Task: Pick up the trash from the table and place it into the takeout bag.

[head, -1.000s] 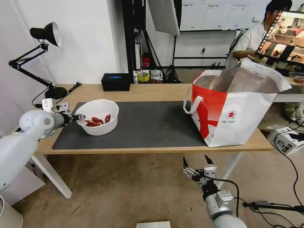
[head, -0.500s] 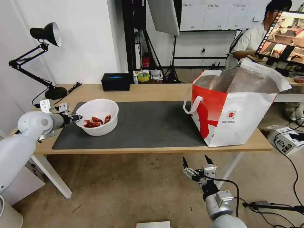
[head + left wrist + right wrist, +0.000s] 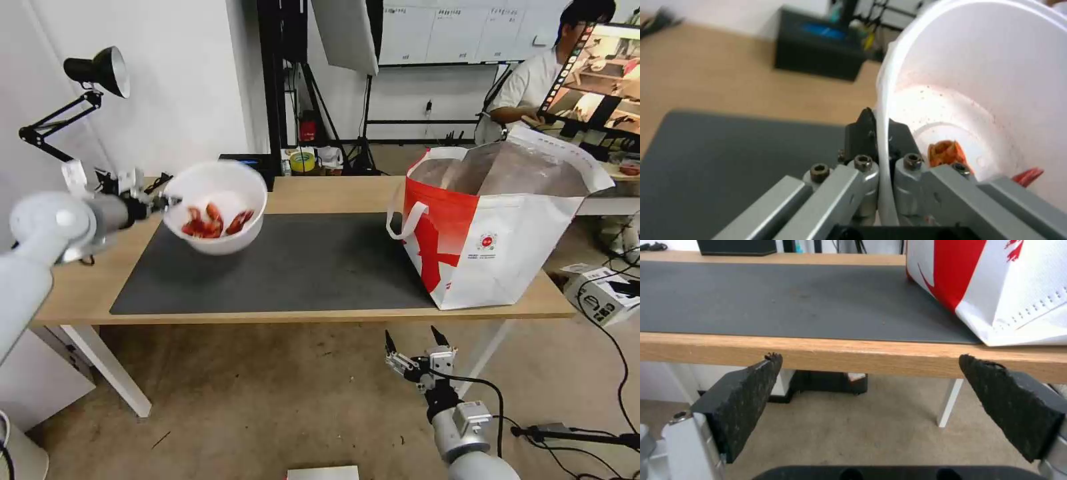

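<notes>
Above the mat, left tool [image 3: 162, 201] pinches bowl [image 3: 217, 207].

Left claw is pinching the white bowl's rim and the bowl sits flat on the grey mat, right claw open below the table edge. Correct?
Not quite. The head view shows the white bowl held up, tilted, clear of the grey mat. The rest stands: the left claw grips its rim, and the right claw hangs open below the table edge.
</notes>
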You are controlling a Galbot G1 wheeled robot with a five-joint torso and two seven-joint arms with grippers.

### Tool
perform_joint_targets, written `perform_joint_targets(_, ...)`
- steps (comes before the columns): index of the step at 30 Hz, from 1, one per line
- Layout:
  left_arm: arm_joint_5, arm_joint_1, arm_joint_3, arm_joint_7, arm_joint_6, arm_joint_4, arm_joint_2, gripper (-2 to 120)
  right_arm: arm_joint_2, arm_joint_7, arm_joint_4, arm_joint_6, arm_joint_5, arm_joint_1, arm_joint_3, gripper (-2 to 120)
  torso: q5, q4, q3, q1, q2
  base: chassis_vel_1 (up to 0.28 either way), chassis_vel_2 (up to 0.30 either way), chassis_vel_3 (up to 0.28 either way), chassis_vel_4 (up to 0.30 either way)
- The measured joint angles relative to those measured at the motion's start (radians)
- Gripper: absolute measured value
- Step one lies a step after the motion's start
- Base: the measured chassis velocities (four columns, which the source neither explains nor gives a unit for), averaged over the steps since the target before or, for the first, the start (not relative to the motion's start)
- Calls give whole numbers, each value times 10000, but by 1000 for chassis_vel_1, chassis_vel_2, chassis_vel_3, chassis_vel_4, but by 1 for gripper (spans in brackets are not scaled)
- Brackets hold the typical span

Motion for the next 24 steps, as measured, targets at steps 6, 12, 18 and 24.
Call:
perform_joint_targets(6,-375,-1463,1027,-339,-77,-139,-527,0,-1,-3,0,0,0,0,0,100,1,0,0,0,0,0,0,0,0)
perform_joint_targets(12,-446,-2951,2297,-631,-174,180,-1616,0,0,-1,0,0,0,0,0,100,-2,1,1,0,-1,0,0,0,0)
perform_joint_targets(18,-414,-4042,3047,-679,-294,703,-2663,0,-1,0,0,0,0,0,0,100,2,-1,1,1,-1,0,0,0,0)
perform_joint_targets(24,-347,-5000,3671,-666,-409,1556,-4287,0,-1,-1,0,0,0,0,0,100,3,0,1,1,-1,0,0,0,0)
